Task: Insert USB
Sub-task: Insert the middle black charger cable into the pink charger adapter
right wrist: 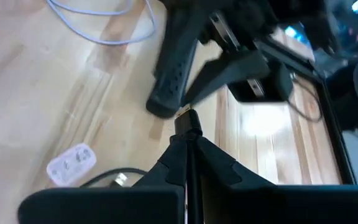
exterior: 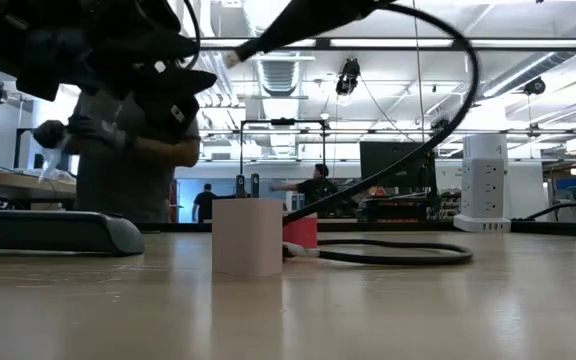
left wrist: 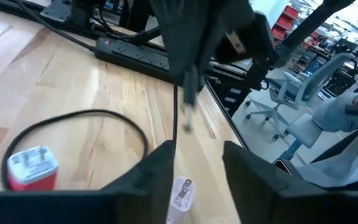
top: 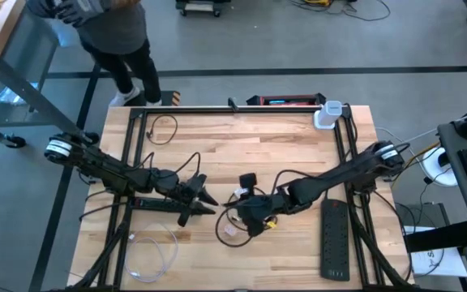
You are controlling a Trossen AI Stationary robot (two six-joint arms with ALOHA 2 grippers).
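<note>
From above, both arms lean in toward the middle of the table (top: 298,146): the left gripper (top: 203,197) hangs over the boards just left of centre, fingers spread and holding nothing, while the right gripper (top: 250,217) sits close by on its right, amid black cable. A black power strip (top: 336,239) lies well off near the right edge, a coil of white cable (top: 148,251) near the front left. Down at table height, a pale wall charger (exterior: 248,237) stands upright with a red block (exterior: 301,231) just behind it and a black cable (exterior: 398,255) looping away along the boards; a person stands in the room beyond. Over to the left wrist camera: its own fingers (left wrist: 157,171) stand apart, empty, and between them a white charger (left wrist: 180,194) lies on the wood, with a red-and-white adapter (left wrist: 33,168) off to one side. Ahead, the other arm dangles a dark plug end on its cable. Now the right wrist view, and here is the prize: its fingers are pressed together, pinching the USB plug (right wrist: 186,122), metal tip pointing outward, still in the air. So the pick-up looks done; the plug is gripped but not yet seated. What remains, by my reckoning, is lining that tip up with a port and pushing it home.
</note>
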